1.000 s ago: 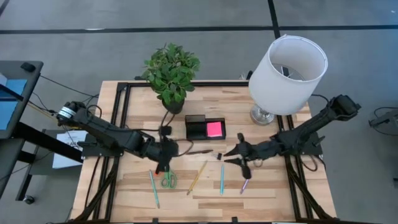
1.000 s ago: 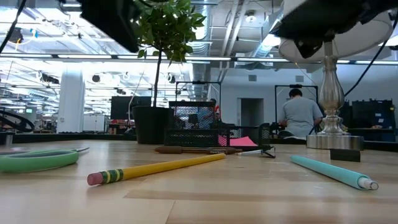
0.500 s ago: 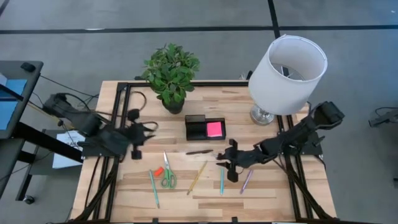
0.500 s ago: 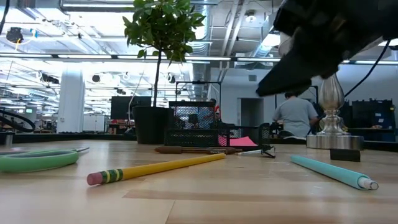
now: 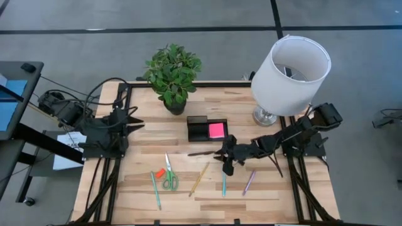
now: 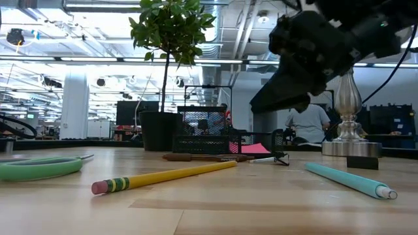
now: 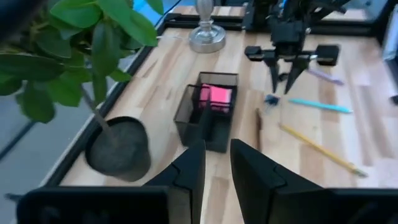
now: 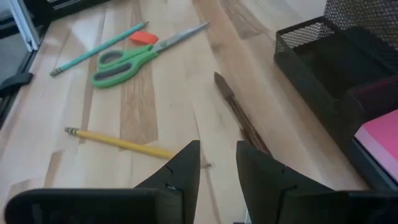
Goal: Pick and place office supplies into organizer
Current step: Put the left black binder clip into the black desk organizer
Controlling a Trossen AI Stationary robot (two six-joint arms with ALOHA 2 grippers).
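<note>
The right gripper hangs over the middle of the table, its fingers a little apart and holding nothing, just above the near end of the dark brown pencil. This pencil lies in front of the black mesh organizer, which holds the pink sticky-note pad. The green-handled scissors, yellow pencil and teal pen lie on the wood nearer the front edge. The left gripper waits at the left side, fingers slightly apart, empty.
</note>
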